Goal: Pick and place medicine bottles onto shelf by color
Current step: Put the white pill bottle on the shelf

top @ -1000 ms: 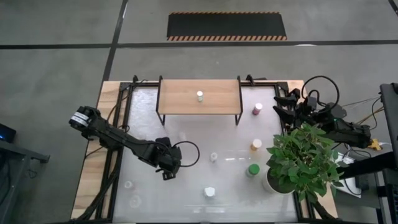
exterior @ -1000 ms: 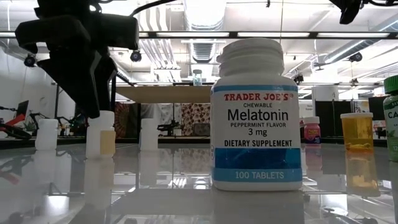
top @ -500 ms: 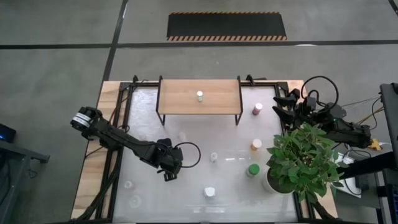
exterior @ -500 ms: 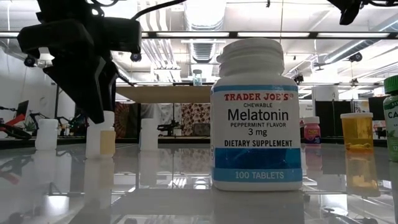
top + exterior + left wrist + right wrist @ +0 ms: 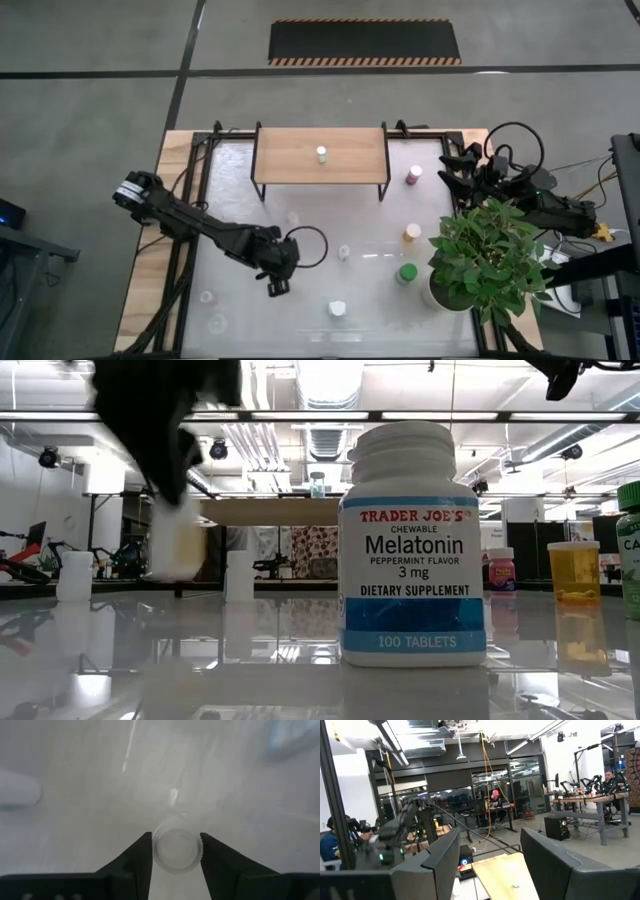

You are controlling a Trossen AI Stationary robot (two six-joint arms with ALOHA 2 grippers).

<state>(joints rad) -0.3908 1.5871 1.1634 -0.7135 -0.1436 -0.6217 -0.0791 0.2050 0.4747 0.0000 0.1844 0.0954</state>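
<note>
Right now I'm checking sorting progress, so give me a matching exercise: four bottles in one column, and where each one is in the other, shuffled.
Bottles:
1. clear bottle
2. white-capped bottle
3. green bottle
4. Melatonin bottle

Places:
A. on the shelf
B. beside the potted plant
C. between the left gripper's jaws
D. on the table, closest to the low camera

Pairs: 1-C, 2-A, 3-B, 4-D
</note>
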